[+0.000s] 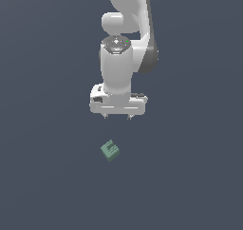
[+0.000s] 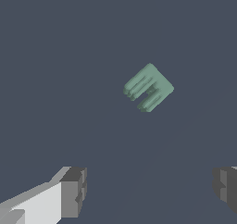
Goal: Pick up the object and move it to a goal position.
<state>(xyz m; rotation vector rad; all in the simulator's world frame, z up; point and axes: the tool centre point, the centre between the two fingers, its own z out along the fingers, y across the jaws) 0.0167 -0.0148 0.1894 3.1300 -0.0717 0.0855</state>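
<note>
So from my seat I've got the white arm [image 1: 127,29] hanging straight down over the dark grey tabletop [image 1: 42,177], with the gripper [image 1: 117,116] pointing at the surface and nothing in it. In the exterior view only the two little tips of the fingers [image 1: 106,115] poke out under the wide white hand body, set well apart from each other. The wrist view backs that up: one dark grey finger pad [image 2: 74,190] sits on one side of the picture and the other at the far opposite edge, so they're spread wide with just bare surface between them, touching nothing. The green block [image 1: 110,150] is lying on the tabletop below the gripper in the exterior view, a bit toward that view's left of the hand's centre, clearly apart from the fingers. On the wrist cam the block [image 2: 148,87] sits turned diagonally, grooved side showing as a few notches cut into one edge.
</note>
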